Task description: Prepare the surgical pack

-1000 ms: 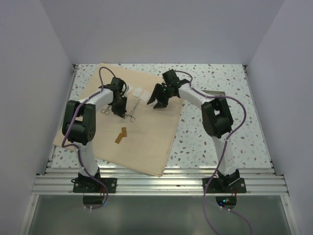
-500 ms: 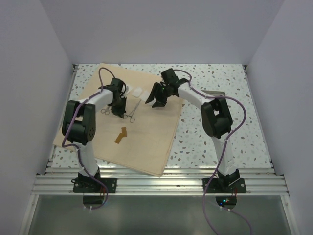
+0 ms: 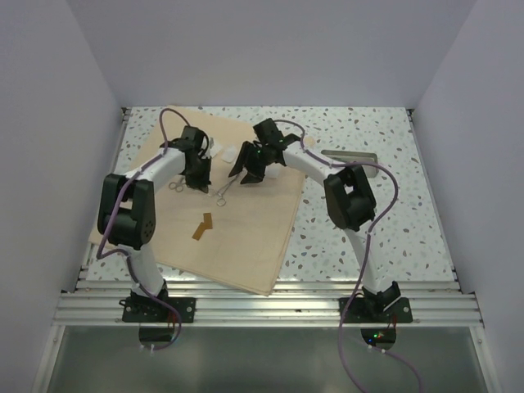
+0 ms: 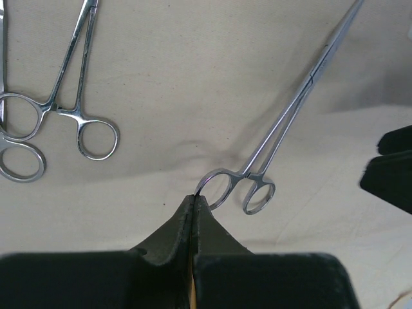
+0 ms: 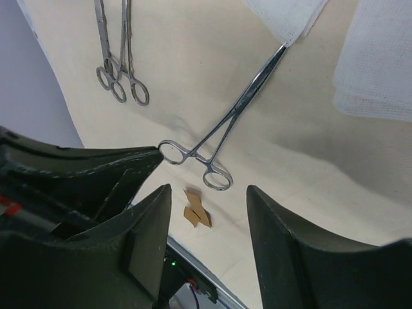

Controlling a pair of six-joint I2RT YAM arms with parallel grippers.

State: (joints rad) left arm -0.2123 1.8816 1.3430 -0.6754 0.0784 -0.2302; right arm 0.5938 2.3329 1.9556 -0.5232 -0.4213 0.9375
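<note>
The plain tan-beige fabric sheet (image 3: 237, 233) lay spread flat on the left half of the speckled white table (image 3: 368, 221), one corner reaching past the near edge. On its far part rested a long slender steel forceps (image 4: 293, 112), lying diagonally with its ring handles toward the arms and its tip just under one of the white gauze squares (image 5: 376, 61). To its left, well apart from it, a pair of steel scissors and a shorter steel forceps (image 4: 67, 106) lay side by side, their rings overlapping. A small folded brown paper tag (image 3: 202, 227) sat on the sheet nearer the arms.

The left gripper (image 4: 193, 201) was down at the cloth with its jaws pressed fully together, the tips meeting the rim of the long forceps' nearer ring. Whether the ring was actually pinched between them could not be told. The right gripper (image 5: 209, 192) hovered above the sheet just beside the left one, jaws spread moderately wide and holding nothing, with the long forceps' rings seen between its fingers (image 5: 290, 251).

A shallow rectangular grey metal tray (image 3: 354, 155) stood on the bare table right of the sheet, partly hidden by the right arm.
</note>
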